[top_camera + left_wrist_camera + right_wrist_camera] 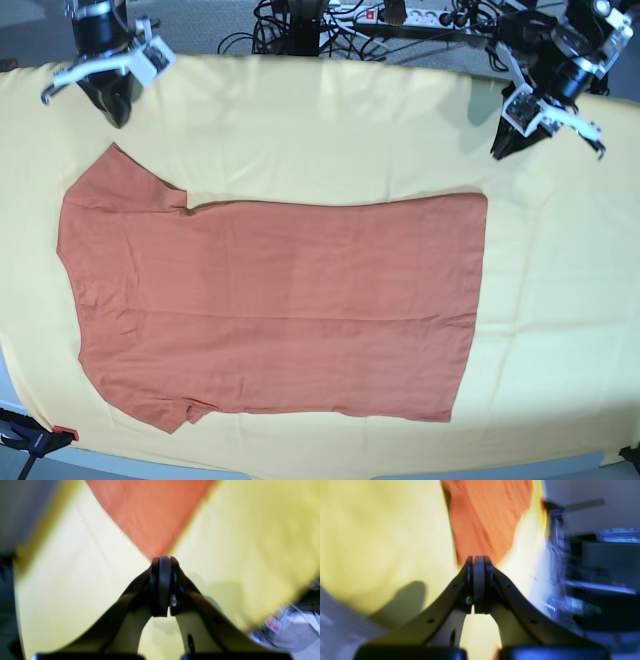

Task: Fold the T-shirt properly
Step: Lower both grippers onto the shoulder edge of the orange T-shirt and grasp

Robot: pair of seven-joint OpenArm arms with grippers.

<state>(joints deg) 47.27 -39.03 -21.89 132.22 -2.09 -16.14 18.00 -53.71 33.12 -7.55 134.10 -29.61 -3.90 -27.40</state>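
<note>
T-shirt [275, 305] — one; pincers — two.

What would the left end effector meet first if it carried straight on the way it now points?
Probably the yellow cloth just short of the T-shirt, whose corner lies right ahead of the shut left end effector. The blur leaves depth uncertain.

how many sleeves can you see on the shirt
2. On the T-shirt, one sleeve points toward the top left in the base view, and the other sleeve sits at the bottom left. None looks hidden.
</note>
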